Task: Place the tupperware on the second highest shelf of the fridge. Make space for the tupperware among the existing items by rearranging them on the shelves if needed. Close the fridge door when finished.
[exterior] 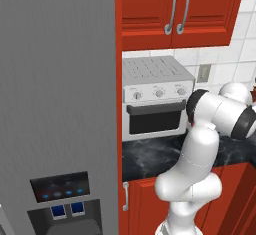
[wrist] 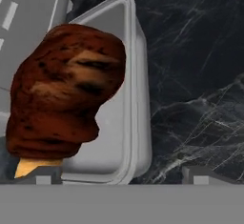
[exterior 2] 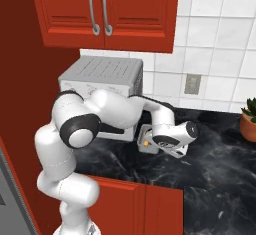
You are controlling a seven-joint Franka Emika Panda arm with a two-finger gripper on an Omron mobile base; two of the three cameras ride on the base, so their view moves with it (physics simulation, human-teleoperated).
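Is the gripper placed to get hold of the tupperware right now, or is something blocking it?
Probably yes: the gripper hangs close over the tupperware on the counter, nothing between them; its fingertips straddle the near wall.

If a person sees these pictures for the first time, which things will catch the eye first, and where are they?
First comes the big reddish-brown lump of food that sits in the grey tupperware on the black marble counter, seen very near in the hand view. Next is the white arm, bent low over the counter with its gripper at the tupperware, just beside the grey toaster oven. The tall grey fridge stands closed at the left.
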